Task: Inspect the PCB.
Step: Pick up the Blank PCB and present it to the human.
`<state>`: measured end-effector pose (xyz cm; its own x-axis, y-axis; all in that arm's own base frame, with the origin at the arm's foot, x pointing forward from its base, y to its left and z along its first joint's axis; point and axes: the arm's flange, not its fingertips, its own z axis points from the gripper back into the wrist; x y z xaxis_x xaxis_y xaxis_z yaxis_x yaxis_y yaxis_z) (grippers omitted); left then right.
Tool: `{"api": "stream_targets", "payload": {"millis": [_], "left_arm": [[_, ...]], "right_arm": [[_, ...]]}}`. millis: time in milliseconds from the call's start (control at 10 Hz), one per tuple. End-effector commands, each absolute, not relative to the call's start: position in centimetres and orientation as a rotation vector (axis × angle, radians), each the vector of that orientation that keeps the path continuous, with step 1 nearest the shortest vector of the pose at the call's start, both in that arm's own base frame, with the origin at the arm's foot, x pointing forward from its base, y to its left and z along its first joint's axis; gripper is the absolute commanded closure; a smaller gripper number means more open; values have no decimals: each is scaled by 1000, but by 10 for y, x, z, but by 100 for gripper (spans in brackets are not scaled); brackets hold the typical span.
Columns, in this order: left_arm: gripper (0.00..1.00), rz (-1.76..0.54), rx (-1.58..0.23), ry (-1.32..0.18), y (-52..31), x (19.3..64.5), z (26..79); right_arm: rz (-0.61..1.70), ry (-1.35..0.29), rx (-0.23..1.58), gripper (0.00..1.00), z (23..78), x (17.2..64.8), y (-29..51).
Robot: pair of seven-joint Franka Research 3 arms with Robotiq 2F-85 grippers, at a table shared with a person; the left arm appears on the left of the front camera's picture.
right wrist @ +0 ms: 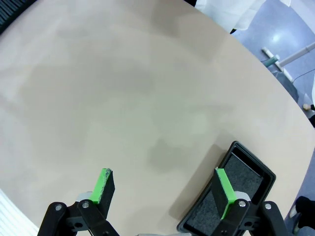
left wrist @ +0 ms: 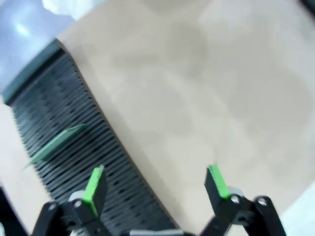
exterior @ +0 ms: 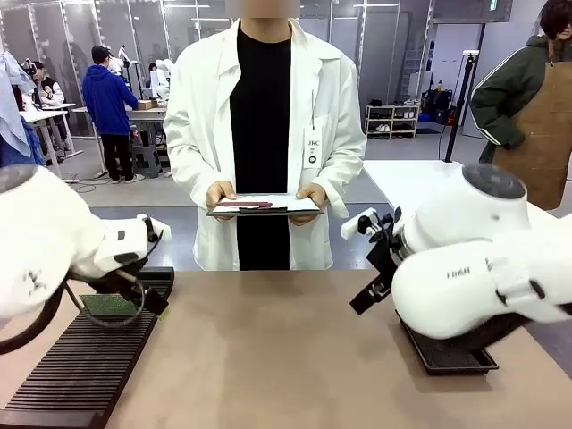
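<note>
Two end effectors were open, their green-padded jaws spread wide with nothing between them. The left end effector (left wrist: 155, 179) hung above the near edge of a slotted black rack (left wrist: 59, 98) where it met the bare tabletop (left wrist: 206, 88). The PCB (left wrist: 54, 145) sat on that rack, a thin green board seen almost edge-on and tilted across the ribs, off to one side of the fingers and not touching them. In the front view the PCB (exterior: 109, 306) lay on the rack at the robot's left, just under the left arm's wrist. The right end effector (right wrist: 162, 184) hovered over the bare tabletop, with one finger above the edge of a shallow black tray (right wrist: 236, 191). At the far side, a person (exterior: 331, 116) in a white coat held a clipboard (exterior: 264, 206) level at the waist.
</note>
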<state>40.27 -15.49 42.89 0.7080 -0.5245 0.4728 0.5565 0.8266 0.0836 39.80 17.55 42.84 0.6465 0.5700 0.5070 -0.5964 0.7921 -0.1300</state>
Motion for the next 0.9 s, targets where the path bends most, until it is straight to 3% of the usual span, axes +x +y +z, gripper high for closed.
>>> {"api": "stream_targets", "payload": {"millis": [0, 300, 600, 800], "left_arm": [[0, -604, -204, -433, -134, 394, 462], [0, -522, -548, -404, -76, 362, 480], [0, -389, -798, -526, -4, 314, 478], [0, -274, -838, -521, 44, 292, 460]], "right_arm": [[639, -477, 177, 0, 455, 397, 159], [508, -408, 520, 0, 472, 386, 90], [325, -469, 803, 0, 480, 345, 3], [241, -481, 973, 0, 470, 316, -48]]}}
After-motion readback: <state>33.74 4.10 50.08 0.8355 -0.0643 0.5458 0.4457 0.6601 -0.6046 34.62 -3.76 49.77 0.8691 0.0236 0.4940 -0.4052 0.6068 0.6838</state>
